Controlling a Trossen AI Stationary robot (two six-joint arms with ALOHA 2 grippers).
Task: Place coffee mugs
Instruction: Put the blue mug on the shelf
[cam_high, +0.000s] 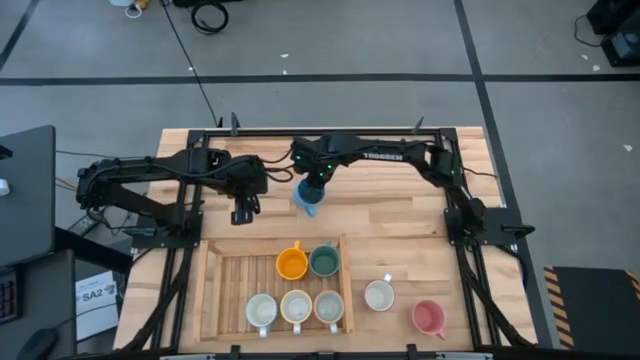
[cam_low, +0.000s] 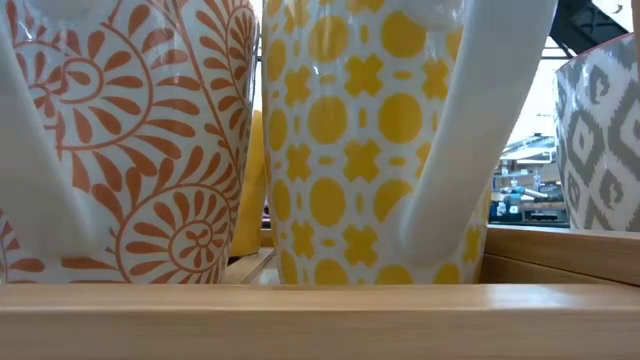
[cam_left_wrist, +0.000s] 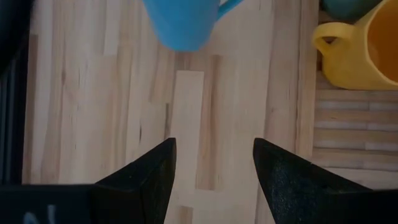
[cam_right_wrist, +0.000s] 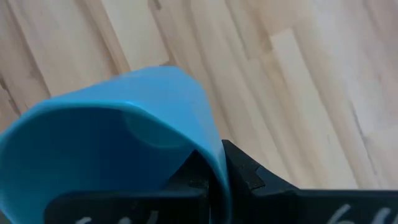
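Right gripper (cam_high: 312, 190) pinches blue mug (cam_high: 306, 199) by its rim, lifted clear for carrying toward tray (cam_high: 212, 290); left gripper (cam_high: 243, 213) waits nearby, fingers apart.

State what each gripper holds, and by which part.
The right gripper pinches the blue ceramic mug by its rim wall. The left gripper is open, holding nothing.

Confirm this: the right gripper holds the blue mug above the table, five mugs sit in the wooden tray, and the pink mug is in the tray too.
Not quite. The pink mug stands on the bare table right of the wooden tray, as the high view shows. The rest holds: the right gripper grips the blue mug, and five mugs sit in the tray.
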